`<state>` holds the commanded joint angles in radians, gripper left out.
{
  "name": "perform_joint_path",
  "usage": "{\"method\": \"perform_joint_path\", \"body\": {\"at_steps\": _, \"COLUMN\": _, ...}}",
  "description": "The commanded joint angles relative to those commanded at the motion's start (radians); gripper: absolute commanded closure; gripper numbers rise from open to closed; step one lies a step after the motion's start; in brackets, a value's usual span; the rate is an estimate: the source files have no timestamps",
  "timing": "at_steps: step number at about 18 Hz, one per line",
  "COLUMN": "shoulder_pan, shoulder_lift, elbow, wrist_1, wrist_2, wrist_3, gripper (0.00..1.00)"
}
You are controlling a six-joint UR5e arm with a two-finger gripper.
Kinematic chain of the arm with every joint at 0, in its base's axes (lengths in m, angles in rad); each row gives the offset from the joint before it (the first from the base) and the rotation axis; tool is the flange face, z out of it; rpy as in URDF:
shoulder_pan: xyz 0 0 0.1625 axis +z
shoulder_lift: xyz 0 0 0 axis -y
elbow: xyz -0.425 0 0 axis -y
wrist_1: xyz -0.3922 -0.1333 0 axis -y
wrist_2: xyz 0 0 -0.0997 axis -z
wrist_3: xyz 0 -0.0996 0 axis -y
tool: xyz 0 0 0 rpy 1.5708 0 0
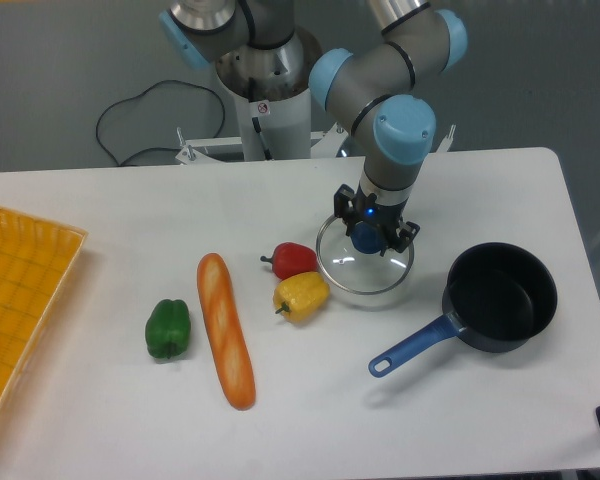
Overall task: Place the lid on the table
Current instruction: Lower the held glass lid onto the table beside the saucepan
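Starting at the left edge of the surface, we see a yellow-orange tray hanging partly off it, then a green pepper and a long baguette towards the front, none of which should trouble us. The risk gathers nearer the middle: a red pepper and a yellow pepper lie just beside the left rim of the lid, the yellow one appearing almost to touch it. Our gripper is clamped on the lid's blue knob, with the lid held roughly level, low over the surface towards its back edge; we cannot tell from this view whether the rim is already down. If we lower or release here with any drift to the left, we judge the rim could land on a pepper, leaving the lid tilted and liable to slide or rattle when let go. Letting go from any height would risk the glass knocking hard. To the right, the dark saucepan with its blue handle sits near the right edge, clear of the lid, so a small shift that way looks safer to us.
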<state>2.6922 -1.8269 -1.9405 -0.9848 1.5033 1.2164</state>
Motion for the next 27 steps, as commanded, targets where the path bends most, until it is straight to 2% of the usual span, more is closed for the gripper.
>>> {"method": "perform_joint_path", "body": {"at_steps": 12, "shoulder_pan": 0.002, "shoulder_lift": -0.049, "elbow": 0.006, "wrist_1": 0.060, "wrist_2": 0.008, "wrist_3": -0.005, "gripper": 0.69}}
{"method": "perform_joint_path", "body": {"at_steps": 27, "shoulder_pan": -0.002, "shoulder_lift": -0.072, "elbow": 0.009, "wrist_1": 0.067, "wrist_2": 0.011, "wrist_3": -0.011, "gripper": 0.68}}
